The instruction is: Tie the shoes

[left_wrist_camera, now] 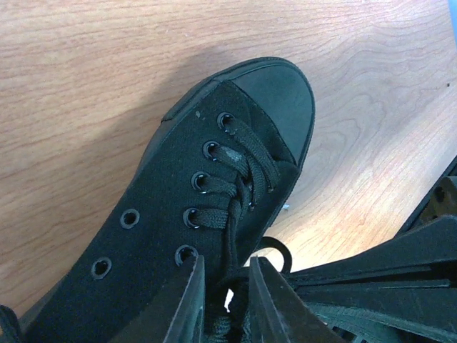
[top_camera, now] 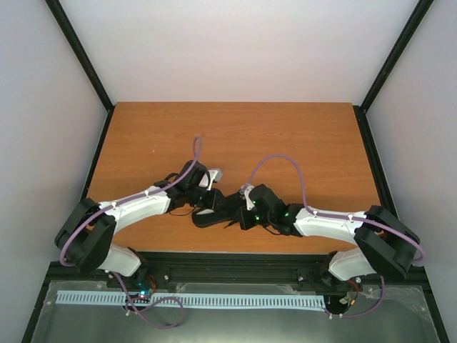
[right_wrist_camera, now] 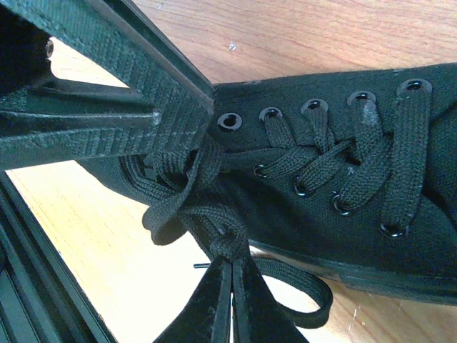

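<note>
The shoe (top_camera: 208, 217) lies at the table's (top_camera: 235, 136) 6 o'clock edge, between both arms. Knotting is in hand. The right gripper's (right_wrist_camera: 232, 289) jaws pinch the laces (right_wrist_camera: 214, 232) by the top eyelets. The left gripper's (left_wrist_camera: 228, 304) jaws stand narrowly apart around a strand; I cannot tell if they grip. Next, I judge, the 2 strands need pulling apart without dragging the shoe.

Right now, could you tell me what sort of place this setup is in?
Probably a lab test cell: pale panels in black framing enclose a wooden table, with two robot arms bolted at its edge working on a shoe.
</note>
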Controlling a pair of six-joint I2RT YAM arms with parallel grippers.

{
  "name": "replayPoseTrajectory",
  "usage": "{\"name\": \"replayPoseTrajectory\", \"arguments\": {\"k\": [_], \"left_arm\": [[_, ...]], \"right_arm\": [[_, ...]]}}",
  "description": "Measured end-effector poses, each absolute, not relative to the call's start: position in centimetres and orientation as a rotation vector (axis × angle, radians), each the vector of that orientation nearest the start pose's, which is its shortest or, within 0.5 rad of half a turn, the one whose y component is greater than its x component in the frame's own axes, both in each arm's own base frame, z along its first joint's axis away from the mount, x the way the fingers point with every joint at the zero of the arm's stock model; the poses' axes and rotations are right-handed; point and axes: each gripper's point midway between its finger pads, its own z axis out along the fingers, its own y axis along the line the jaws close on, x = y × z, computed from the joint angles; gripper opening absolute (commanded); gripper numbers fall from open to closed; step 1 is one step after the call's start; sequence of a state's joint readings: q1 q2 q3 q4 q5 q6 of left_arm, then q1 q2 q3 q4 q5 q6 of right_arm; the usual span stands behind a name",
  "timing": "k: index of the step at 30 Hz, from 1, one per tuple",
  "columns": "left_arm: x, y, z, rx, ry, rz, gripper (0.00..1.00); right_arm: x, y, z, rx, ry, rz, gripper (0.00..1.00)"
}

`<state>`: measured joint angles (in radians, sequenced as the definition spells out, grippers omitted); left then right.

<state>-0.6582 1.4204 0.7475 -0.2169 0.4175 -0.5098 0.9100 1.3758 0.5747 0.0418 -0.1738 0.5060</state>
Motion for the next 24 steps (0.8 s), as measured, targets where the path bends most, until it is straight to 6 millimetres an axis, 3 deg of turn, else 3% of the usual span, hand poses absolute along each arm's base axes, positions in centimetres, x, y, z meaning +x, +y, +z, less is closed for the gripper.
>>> {"name": "replayPoseTrajectory", "arguments": {"k": [7,17,24], "left_arm": [[23.8,-27.2,8.2,0.396,2.637,-0.935,0.22],[23.7,-27.4,7.9,0.42,2.645,-0.903,0.01],[23.9,-27.3,9.1,0.406,2.605,-0.903,0.01]], "right_arm": [[19.7,30.2,7.1,-0.592,2.427,0.862,0.03],[19.7,30.1,7.1,-0.591,2.427,0.862,0.03],[19.7,30.0,7.5,-0.589,2.419,0.863,0.03]]}}
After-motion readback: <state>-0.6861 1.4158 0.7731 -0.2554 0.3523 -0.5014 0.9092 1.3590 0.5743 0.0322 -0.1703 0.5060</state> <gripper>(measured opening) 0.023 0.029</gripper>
